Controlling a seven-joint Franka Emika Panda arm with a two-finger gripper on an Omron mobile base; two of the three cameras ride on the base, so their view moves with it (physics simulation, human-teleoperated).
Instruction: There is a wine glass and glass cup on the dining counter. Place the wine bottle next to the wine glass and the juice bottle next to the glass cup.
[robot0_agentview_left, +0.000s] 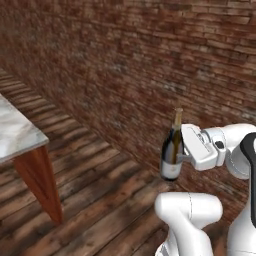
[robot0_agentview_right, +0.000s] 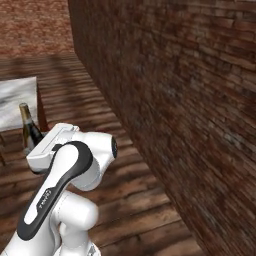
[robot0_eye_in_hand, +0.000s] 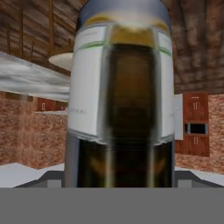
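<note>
My gripper (robot0_agentview_left: 181, 154) is shut on the wine bottle (robot0_agentview_left: 172, 149), a dark slim bottle with a tan-gold foil neck, held upright in the air above the wooden floor. The same bottle (robot0_agentview_right: 29, 131) peeks out left of my arm in the right base view. Up close in the hand view, the bottle's pale label (robot0_eye_in_hand: 127, 100) stands between my fingers. A corner of the marble dining counter (robot0_agentview_left: 15, 135) on a reddish-brown leg lies to the left, well apart from the bottle; its slab (robot0_agentview_right: 15, 97) sits beyond the bottle. The wine glass, glass cup and juice bottle are out of view.
A brick wall (robot0_agentview_left: 150, 60) runs close along the right side of the arm. Dark wooden floorboards (robot0_agentview_left: 100, 200) stretch between the counter leg (robot0_agentview_left: 42, 182) and my base. Wooden cabinets (robot0_eye_in_hand: 194, 124) show far off in the hand view.
</note>
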